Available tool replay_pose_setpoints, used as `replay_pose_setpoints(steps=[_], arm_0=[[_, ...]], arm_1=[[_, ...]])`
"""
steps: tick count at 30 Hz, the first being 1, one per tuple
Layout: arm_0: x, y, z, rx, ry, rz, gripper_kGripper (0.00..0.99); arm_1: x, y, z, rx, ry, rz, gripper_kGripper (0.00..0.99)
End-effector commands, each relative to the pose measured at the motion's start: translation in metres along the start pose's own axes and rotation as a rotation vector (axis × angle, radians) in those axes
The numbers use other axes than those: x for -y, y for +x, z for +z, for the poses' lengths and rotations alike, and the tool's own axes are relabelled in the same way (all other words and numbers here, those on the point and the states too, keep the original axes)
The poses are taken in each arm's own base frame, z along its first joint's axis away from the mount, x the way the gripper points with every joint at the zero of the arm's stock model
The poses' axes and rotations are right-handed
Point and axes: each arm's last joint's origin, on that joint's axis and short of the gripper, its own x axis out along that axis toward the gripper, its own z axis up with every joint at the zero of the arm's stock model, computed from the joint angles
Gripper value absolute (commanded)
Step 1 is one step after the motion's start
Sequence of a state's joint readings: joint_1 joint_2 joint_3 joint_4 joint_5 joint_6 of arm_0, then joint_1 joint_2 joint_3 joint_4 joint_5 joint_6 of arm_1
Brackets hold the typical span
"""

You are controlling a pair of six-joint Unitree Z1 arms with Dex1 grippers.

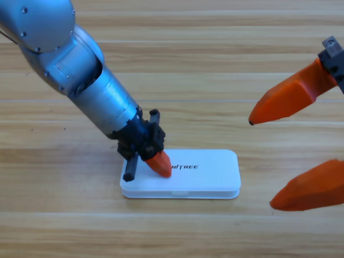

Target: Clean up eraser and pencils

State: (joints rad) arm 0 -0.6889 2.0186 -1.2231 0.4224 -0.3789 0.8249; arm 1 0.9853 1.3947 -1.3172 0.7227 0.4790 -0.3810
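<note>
The white case (215, 173) lies shut, lid up, in the middle of the table, with its printed lettering partly covered. My left gripper (157, 165) points down onto the case's left end, and one orange jaw rests on the lid. The eraser and the pencils are out of view. At the right edge my right gripper (261, 163) hangs large and partly cut off, open, its two orange jaws far apart with nothing between them.
The grey left arm (80, 75) slants in from the top left corner down to the case. Bare wooden table (204, 64) surrounds the case on all sides.
</note>
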Motion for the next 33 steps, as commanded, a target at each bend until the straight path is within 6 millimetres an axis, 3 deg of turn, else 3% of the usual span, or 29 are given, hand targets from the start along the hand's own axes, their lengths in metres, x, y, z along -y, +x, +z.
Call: replay_pose_setpoints(steps=[1, 7, 12, 13, 14, 15, 17, 23, 27, 30, 33], arm_0=[[0.011, 0.029, -0.009, -0.059, -0.008, -0.057, 0.0], [0.012, 0.03, -0.011, -0.061, -0.009, -0.057, 0.0], [0.017, -0.008, 0.002, -0.02, 0.019, 0.019, 0.0], [0.02, -0.02, 0.006, -0.004, 0.016, 0.035, 0.244], [0.023, -0.032, 0.009, 0.011, 0.013, 0.059, 0.591], [0.027, -0.044, 0.011, 0.018, 0.014, 0.085, 0.867], [0.036, -0.067, 0.013, 0.045, 0.025, 0.129, 0.98], [0.072, -0.136, 0.014, 0.163, 0.025, 0.238, 0.99], [0.114, -0.198, 0.011, 0.305, -0.011, 0.321, 0.99], [0.147, -0.234, 0.023, 0.381, 0.028, 0.305, 0.99], [0.172, -0.257, 0.035, 0.42, 0.064, 0.251, 0.99]], arm_1=[[0.007, 0.007, -0.008, -0.019, 0.029, 0.006, 0.917], [0.007, 0.008, -0.008, -0.019, 0.03, 0.008, 0.917], [0.008, 0.009, -0.008, -0.022, 0.031, 0.009, 0.917], [0.008, 0.009, -0.008, -0.023, 0.032, 0.01, 0.917], [0.008, 0.01, -0.008, -0.024, 0.032, 0.01, 0.917], [0.009, 0.01, -0.008, -0.026, 0.033, 0.011, 0.917], [0.009, 0.011, -0.008, -0.027, 0.032, 0.011, 0.917], [0.01, 0.012, -0.007, -0.026, 0.034, 0.013, 0.917], [0.01, 0.012, -0.008, -0.027, 0.035, 0.013, 0.917], [0.01, 0.012, -0.008, -0.027, 0.035, 0.013, 0.917], [0.01, 0.012, -0.007, -0.026, 0.034, 0.013, 0.917]])
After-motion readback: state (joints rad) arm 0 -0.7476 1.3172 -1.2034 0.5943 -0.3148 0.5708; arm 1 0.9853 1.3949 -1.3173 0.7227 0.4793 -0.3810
